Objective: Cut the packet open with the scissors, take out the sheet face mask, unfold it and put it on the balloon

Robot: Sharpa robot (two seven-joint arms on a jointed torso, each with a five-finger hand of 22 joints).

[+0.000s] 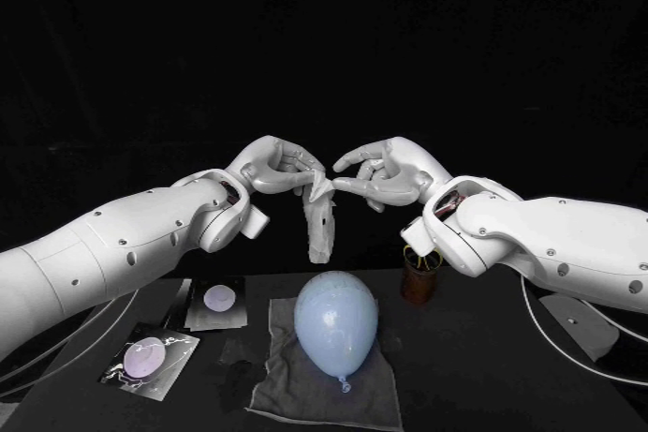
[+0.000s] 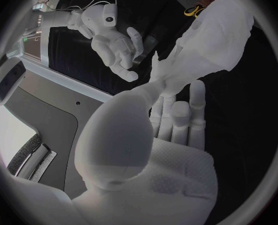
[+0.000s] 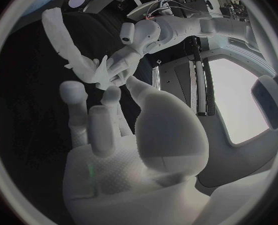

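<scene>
The white sheet mask (image 1: pixel 321 221) hangs folded in the air above the table, also seen as the mask (image 2: pixel 208 50) and the mask (image 3: pixel 58 35). My left hand (image 1: pixel 277 165) pinches its top edge from the left. My right hand (image 1: pixel 388 170) is open beside the same edge on the right, so the two hands almost meet. Below lies the pale blue balloon (image 1: pixel 335 327) on a grey cloth (image 1: pixel 290 385). Two pieces of the cut packet (image 1: pixel 216 301) (image 1: pixel 149 357) lie at the front left. The scissors (image 1: pixel 427 260) stand in a brown holder (image 1: pixel 419 284) under my right wrist.
White cables (image 1: pixel 567 329) loop over the table at the right, beneath my right arm. The black table (image 1: pixel 473 376) is bare to the right of the cloth.
</scene>
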